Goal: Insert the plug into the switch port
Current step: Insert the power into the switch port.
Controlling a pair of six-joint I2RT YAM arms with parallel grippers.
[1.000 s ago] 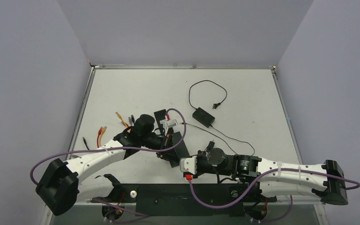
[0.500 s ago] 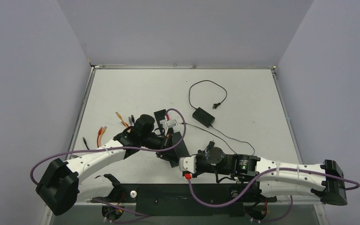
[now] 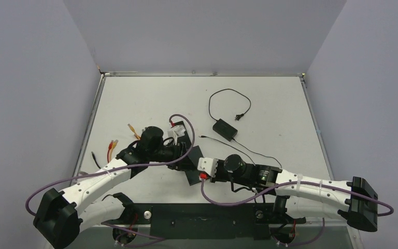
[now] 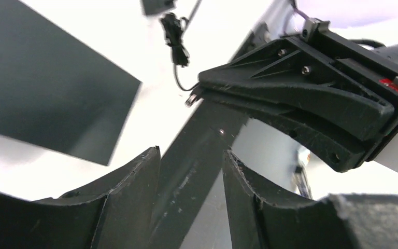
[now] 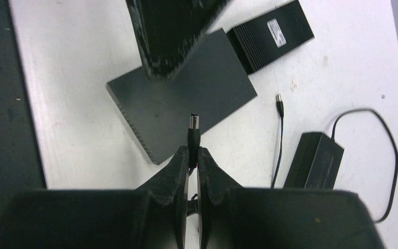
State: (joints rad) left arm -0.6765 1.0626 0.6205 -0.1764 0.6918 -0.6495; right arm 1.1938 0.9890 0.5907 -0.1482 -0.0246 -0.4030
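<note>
In the right wrist view my right gripper [image 5: 193,151] is shut on the black barrel plug [image 5: 193,127], whose metal tip points out over the flat dark switch [image 5: 186,106] lying on the table. In the left wrist view the left gripper [image 4: 192,158] stands open with nothing between its fingers. The switch [image 4: 46,88] lies to its upper left. The right gripper's fingers [image 4: 300,91] reach in from the right, with the plug's tip [image 4: 190,99] showing. From above, both grippers meet over the switch [image 3: 193,175]. The port itself is not visible.
A black power adapter [image 5: 313,161] [image 3: 225,129] with a coiled cord lies behind the switch, and a loose second plug tip [image 5: 279,99] is beside it. A ribbed black box with a label [image 5: 269,32] sits further back. Orange and red cables [image 3: 113,147] lie at the left.
The left gripper has opened and drawn back to the left. The right arm has carried the plug forward, over the switch.
</note>
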